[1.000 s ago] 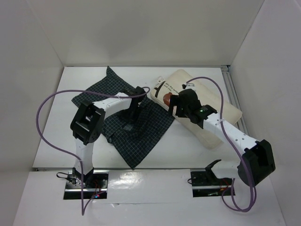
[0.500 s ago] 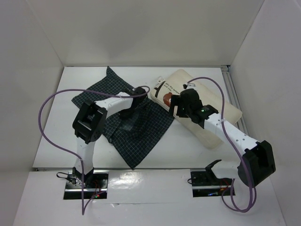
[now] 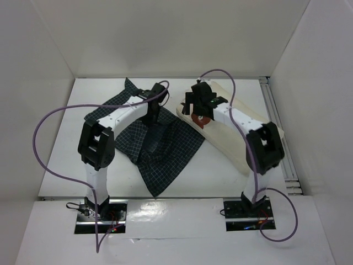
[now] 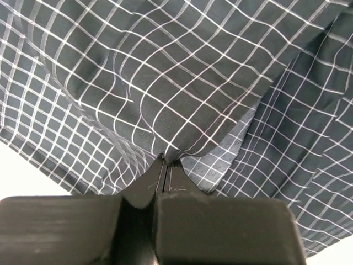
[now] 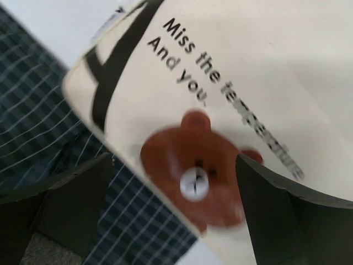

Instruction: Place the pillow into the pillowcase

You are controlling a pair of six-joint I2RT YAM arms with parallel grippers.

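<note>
The dark checked pillowcase (image 3: 165, 149) lies rumpled left of centre on the white surface (image 3: 209, 176), its right edge just beside the cream pillow (image 3: 220, 141), which lies aslant to the right; the left gripper (image 4: 165, 160) is clenched on a raised fold of the cloth; the right gripper (image 5: 176, 187) hangs released over the pillow's far-left end, fingers either side of a brown bear print (image 5: 193, 176); a purple cable (image 3: 219, 70) arches above; plain white walls (image 3: 165, 38) close in three sides.
</note>
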